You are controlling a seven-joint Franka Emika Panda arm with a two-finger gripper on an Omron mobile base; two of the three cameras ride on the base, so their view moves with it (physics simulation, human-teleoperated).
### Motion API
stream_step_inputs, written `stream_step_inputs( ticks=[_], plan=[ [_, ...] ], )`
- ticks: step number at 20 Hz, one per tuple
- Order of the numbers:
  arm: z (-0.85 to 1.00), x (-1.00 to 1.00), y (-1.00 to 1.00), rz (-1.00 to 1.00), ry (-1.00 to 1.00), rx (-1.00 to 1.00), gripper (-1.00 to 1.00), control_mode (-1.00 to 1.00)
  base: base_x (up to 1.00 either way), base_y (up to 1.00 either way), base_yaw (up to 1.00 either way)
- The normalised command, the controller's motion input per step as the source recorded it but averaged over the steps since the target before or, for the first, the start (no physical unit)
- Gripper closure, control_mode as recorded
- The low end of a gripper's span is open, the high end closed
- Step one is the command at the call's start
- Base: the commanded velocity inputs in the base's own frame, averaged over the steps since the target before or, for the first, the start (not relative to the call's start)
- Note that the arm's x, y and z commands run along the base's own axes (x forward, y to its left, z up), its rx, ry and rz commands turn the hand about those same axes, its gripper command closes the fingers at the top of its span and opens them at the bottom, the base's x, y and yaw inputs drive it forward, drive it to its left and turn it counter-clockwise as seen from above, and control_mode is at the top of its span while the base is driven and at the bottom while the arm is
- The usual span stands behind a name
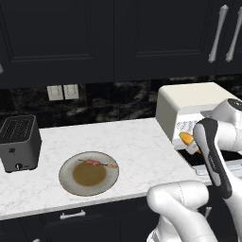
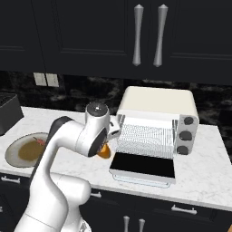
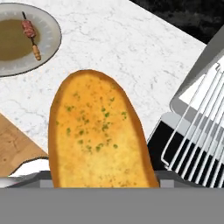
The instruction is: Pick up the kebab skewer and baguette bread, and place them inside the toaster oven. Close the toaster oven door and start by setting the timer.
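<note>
No text, label, brand, number or sign can be read in these pictures. The toaster oven (image 2: 156, 131) has dark round knobs (image 2: 185, 135) on its right side, but no marks are legible around them. The dark toaster (image 1: 19, 142) at the far left also carries no readable writing.

The glossy white rounded-link robot arm (image 2: 54, 149) has smooth, bulbous segments. A dark grey round joint cap (image 2: 97, 109) and a black curved band (image 1: 212, 158) mark its links.
</note>
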Motion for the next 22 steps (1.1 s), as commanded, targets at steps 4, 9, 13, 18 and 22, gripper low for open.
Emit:
stream_step_inputs(
  ticks=[4, 9, 13, 18, 22],
  plan=[
    [-0.01, 0.15, -0.44, 0.0, -0.16, 0.0, 1.0, -1.0, 0.0, 0.0, 0.0],
    [0.04, 0.4, -0.69, 0.0, -0.04, 0.0, 1.0, -1.0, 0.0, 0.0, 0.0],
    [0.06, 0.29, -0.63, 0.02, 0.0, -0.03, 1.0, -1.0, 0.0, 0.0, 0.0],
    [0.06, 0.33, -0.47, 0.08, 0.02, -0.04, 1.0, -1.0, 0.0, 0.0, 0.0],
    [0.0, 0.31, -0.04, 0.05, 0.0, -0.03, 1.0, -1.0, 0.0, 0.0, 0.0]
  ],
)
